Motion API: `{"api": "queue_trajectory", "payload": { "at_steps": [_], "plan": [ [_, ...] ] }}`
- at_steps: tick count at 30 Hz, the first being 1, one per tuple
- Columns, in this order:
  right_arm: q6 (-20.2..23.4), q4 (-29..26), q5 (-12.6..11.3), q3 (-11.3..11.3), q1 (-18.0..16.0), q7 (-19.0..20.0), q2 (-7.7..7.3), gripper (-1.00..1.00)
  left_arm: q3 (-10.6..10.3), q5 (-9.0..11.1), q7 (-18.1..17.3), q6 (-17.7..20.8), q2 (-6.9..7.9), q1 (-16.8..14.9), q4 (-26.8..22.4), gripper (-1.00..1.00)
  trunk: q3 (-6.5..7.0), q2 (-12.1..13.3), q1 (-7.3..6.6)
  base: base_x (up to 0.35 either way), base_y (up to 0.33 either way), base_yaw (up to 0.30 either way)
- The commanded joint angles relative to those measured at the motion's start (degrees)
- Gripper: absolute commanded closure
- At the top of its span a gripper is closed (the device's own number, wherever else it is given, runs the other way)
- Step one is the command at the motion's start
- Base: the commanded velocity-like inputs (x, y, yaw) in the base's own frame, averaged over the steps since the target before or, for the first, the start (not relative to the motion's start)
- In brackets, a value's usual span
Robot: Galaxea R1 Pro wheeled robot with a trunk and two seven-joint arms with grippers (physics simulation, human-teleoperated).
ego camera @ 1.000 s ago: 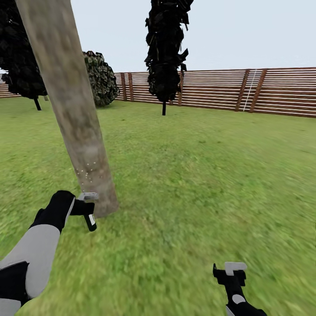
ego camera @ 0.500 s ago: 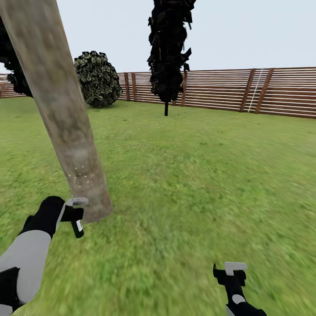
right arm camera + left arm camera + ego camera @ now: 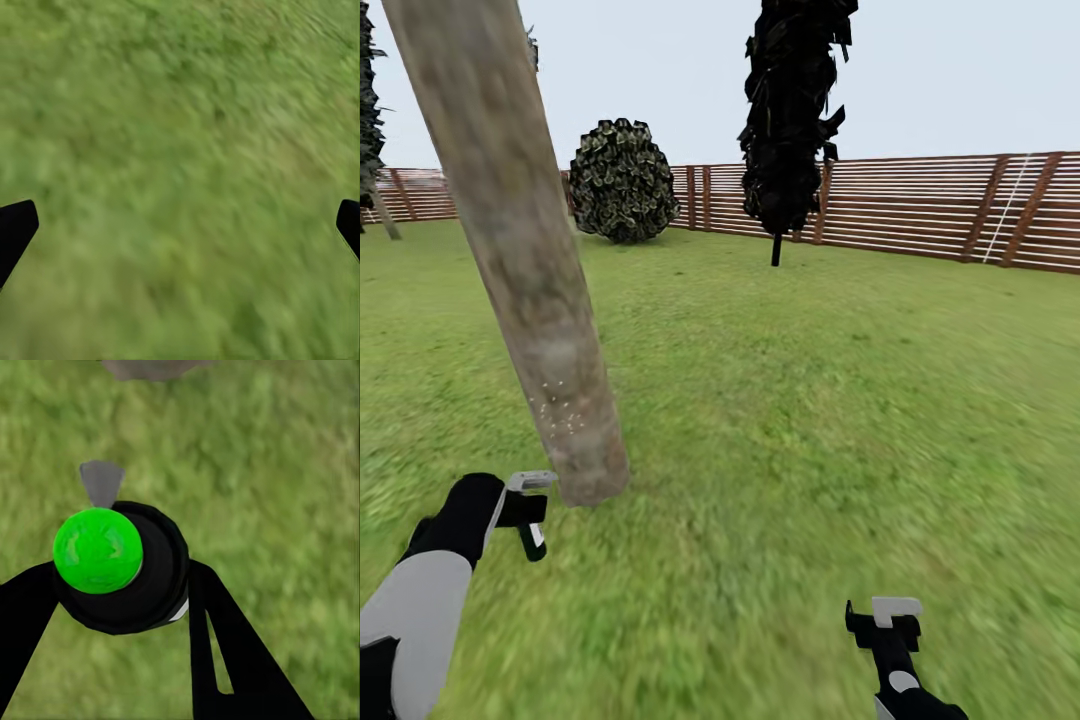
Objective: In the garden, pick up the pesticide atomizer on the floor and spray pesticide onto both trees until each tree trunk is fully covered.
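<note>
The garden's lawn spreads wide across the head view, blurry green grass running back to a brown slatted wooden fence under a pale sky. Against the fence stand a tall dark-leaved tree on a thin stem and a rounded dark bush.

The largest thing up close is the tree trunk, a thick mottled grey-tan column leaning across the left of the head view, its foot set in the grass just ahead of the left arm. Low on the trunk sits the pesticide, a faint scatter of tiny white specks over the bark.

The left hand hovers near the trunk's base, just beside it and slightly lower in the head view. The head view shows only a grey and black piece at that hand. The left wrist view gives more: the pesticide atomizer, a round black body with a bright green cap and a small grey nozzle tab, sits clamped between the two black fingers, which press on either side of it, with grass below and a sliver of the trunk's base at the frame edge.

The right hand hangs low over bare grass, well apart from the trunk. In the right wrist view its fingertips sit at opposite edges of the frame, spread wide, holding nothing.
</note>
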Motion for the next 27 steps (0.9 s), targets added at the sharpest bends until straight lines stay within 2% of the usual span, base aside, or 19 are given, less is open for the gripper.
{"api": "queue_trajectory", "payload": {
  "at_steps": [1, 3, 5, 7, 8, 10, 11, 12, 13, 15, 16, 17, 21, 25, 27],
  "plan": [
    [-0.09, 0.04, 0.59, -0.27, -0.03, -0.24, 0.01, -1.00, 0.41, -1.06, -0.44, -0.03, -1.29, 0.01, -0.16, 1.00, -0.05, -0.02, 0.01, 0.236, -0.191, 0.020],
    [-0.09, 0.07, 0.59, -0.24, -0.03, -0.24, 0.01, -1.00, 0.72, -1.13, -0.41, -0.10, -1.22, 0.03, -0.28, 1.00, -0.05, -0.02, 0.01, 0.240, -0.182, 0.006],
    [-0.09, 0.07, 0.59, -0.23, -0.03, -0.24, 0.01, -1.00, 1.30, -1.28, -0.40, -0.21, -0.40, 0.13, -0.47, 1.00, -0.05, -0.02, 0.01, 0.232, -0.166, 0.001],
    [-0.08, 0.10, 0.59, -0.23, -0.03, -0.24, 0.01, -1.00, 1.71, -1.40, -0.38, -0.28, 1.07, 0.34, -0.23, 1.00, -0.05, -0.02, 0.01, 0.139, -0.096, 0.050],
    [-0.09, 0.10, 0.59, -0.23, -0.03, -0.24, 0.01, -1.00, 1.66, -1.47, -0.39, -0.28, 1.14, 0.36, -0.17, 1.00, -0.05, -0.02, 0.01, 0.047, -0.032, 0.180],
    [-0.09, 0.09, 0.59, -0.23, -0.03, -0.24, 0.01, -1.00, 1.42, -1.57, -0.24, -0.27, 0.65, 0.62, 0.12, 1.00, -0.05, -0.02, 0.01, 0.018, -0.012, 0.239],
    [-0.09, 0.10, 0.59, -0.23, -0.03, -0.24, 0.02, -1.00, 1.40, -1.42, 0.38, -0.30, -0.55, 1.55, 0.60, 1.00, -0.05, -0.02, 0.01, 0.004, -0.003, 0.269],
    [-0.09, 0.07, 0.59, -0.23, -0.03, -0.24, 0.05, -1.00, 1.50, -1.27, 2.73, -0.36, -2.94, 2.15, 0.87, 1.00, -0.05, -0.02, 0.01, 0.001, -0.001, 0.249],
    [-0.09, 0.04, 0.59, -0.25, -0.03, -0.24, 0.05, -1.00, 1.47, -1.22, 3.87, -0.40, -3.59, 2.28, 0.91, 1.00, -0.05, -0.02, 0.01, 0.041, -0.067, 0.137],
    [-0.09, 0.03, 0.58, -0.27, -0.03, -0.24, 0.02, -1.00, 1.46, -1.25, 5.10, -1.93, -4.09, 2.76, 0.98, 1.00, -0.05, -0.02, 0.01, 0.093, -0.157, 0.066],
    [-0.09, 0.02, 0.59, -0.29, -0.03, -0.22, 0.02, -1.00, 1.47, -1.39, 5.69, -6.13, -4.29, 3.20, 1.14, 1.00, -0.05, -0.02, 0.01, 0.165, -0.229, 0.009],
    [-0.09, 0.02, 0.59, -0.30, -0.03, -0.23, 0.01, -1.00, 1.50, -1.41, 5.96, -7.12, -4.31, 3.45, 1.18, 1.00, -0.05, -0.02, 0.01, 0.176, -0.234, 0.005],
    [-0.09, 0.02, 0.59, -0.32, -0.04, -0.24, 0.01, -1.00, 1.70, -1.22, 8.07, -8.27, -4.25, 5.28, 0.84, 1.00, -0.05, -0.02, 0.01, 0.207, -0.216, 0.001],
    [-0.09, 0.02, 0.59, -0.26, -0.04, -0.24, 0.01, -1.00, 1.88, -1.24, 8.64, -8.36, -3.82, 5.55, 0.88, 1.00, -0.05, -0.02, 0.01, 0.145, -0.230, 0.000],
    [-0.09, 0.02, 0.59, -0.25, -0.03, -0.24, 0.01, -1.00, 1.90, -1.18, 8.71, -8.36, -4.12, 5.56, 0.87, 1.00, -0.05, -0.02, 0.01, 0.015, -0.272, 0.000]
  ]
}}
